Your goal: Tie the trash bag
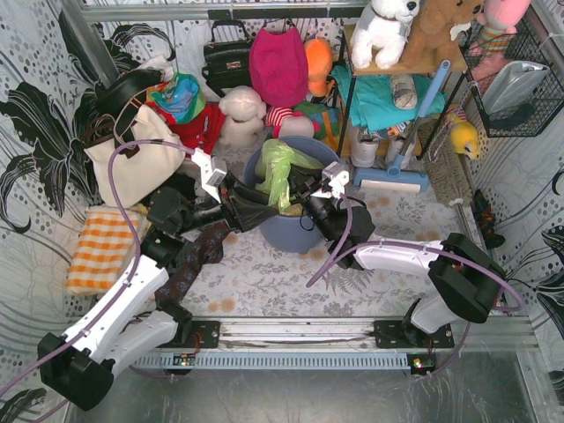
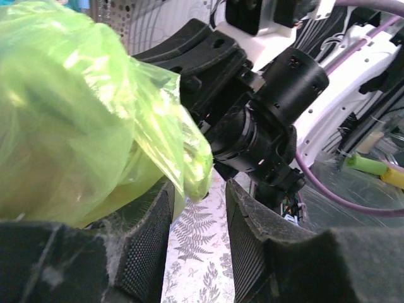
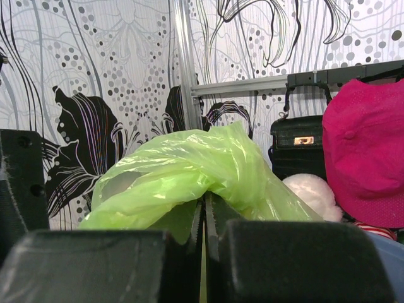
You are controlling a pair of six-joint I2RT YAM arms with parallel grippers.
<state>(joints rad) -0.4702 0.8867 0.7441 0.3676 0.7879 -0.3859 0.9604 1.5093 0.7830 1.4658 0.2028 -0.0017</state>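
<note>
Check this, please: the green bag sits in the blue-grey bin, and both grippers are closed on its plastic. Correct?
Not quite. The left gripper is open: the left wrist view shows a gap between its fingers, a bag flap hanging over it. The trash bag does sit in the bin, and the right gripper is shut on its plastic.

Item: the trash bag (image 1: 278, 172). Thin, translucent lime-green plastic, heavily wrinkled. Lower part sits inside the round blue-grey bin (image 1: 291, 233). The top is bunched and loose, rising above the rim. One fold arches over and is pinched in the closed right end effector (image 3: 203, 218). Contents not discernible.
</note>
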